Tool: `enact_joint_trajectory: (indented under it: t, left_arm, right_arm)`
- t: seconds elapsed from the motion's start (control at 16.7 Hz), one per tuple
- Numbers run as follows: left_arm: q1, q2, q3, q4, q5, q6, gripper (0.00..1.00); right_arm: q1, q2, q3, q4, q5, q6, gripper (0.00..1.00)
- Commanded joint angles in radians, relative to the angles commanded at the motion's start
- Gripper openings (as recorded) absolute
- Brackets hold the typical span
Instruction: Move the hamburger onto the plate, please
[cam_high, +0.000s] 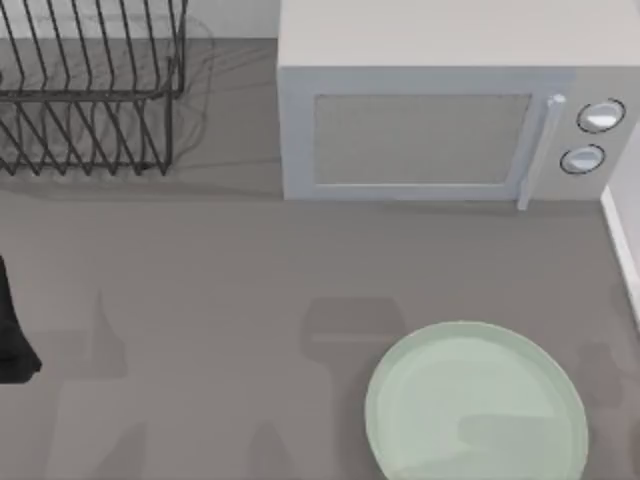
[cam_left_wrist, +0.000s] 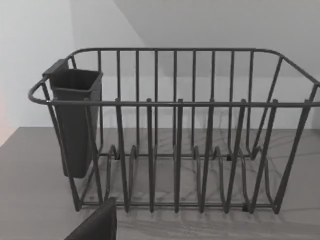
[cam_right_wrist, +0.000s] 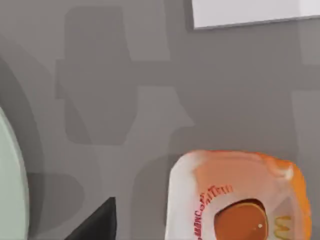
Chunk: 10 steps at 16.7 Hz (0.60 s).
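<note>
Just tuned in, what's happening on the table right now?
The plate sits bare at the table's near right, in front of the microwave. The right wrist view looks down on the hamburger, which rests on the table beside the plate's rim, not on it. The left arm is at the left edge, facing the dish rack.

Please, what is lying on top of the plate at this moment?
Nothing lies on the plate; its pale green surface carries only a faint shadow. The hamburger sits on the grey table beside it. The plate's near edge is cut off by the picture's border.
</note>
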Motion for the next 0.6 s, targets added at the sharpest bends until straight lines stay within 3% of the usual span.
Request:
enact_joint_trajectory:
  t: [0.3,0.6]
  left_arm:
    - [0.0,0.0,0.0,0.0,0.0,0.0,1.0]
    - [0.0,0.0,0.0,0.0,0.0,0.0,1.0]
  right_arm:
    - [0.016,0.269,0.158,-0.203,0.001,0.045,1.0]
    - [0.02,0.323,0.194,-0.245,0.002,0.055,1.0]
